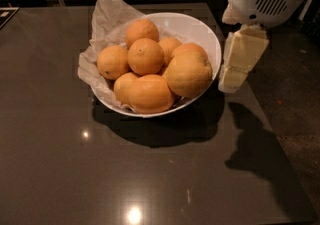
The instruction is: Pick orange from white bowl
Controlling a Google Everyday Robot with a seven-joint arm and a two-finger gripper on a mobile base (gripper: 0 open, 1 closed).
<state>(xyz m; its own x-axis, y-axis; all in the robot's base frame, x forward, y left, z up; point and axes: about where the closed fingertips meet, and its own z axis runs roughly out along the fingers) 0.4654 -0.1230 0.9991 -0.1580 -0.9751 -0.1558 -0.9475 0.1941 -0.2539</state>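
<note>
- You are working with one gripper (232,83), hanging just outside the right-hand rim of the white bowl (212,36), with its tip pointing down toward the bench (70,169).
- You are not getting a clear reading of the gripper here: whether it is spread or pressed together cannot be told.
- You are looking for the orange (188,73), which is sitting in the bowl against the right-hand wall, the fruit closest to the gripper.
- The orange is lying to the camera-left of the gripper, with only the bowl wall standing between them.
- The gripper tip is appearing lower in the view than the rim, but you are already high enough for crossing over the wall.
- The orange is showing as rounded and slightly lumpy, with no marked long axis; its dark stem spot is facing up and to the right.
- A lemon-shaped fruit (150,94) is touching the orange on its left, and smaller round fruits (145,55) are crowding behind it, so open room is lying mainly above and on the rim side.
- Crumpled paper (107,16) is lining the far-left side, well apart from the grasp.
- The bench edge is running near the gripper on the right; you are keeping travel over the bowl.
</note>
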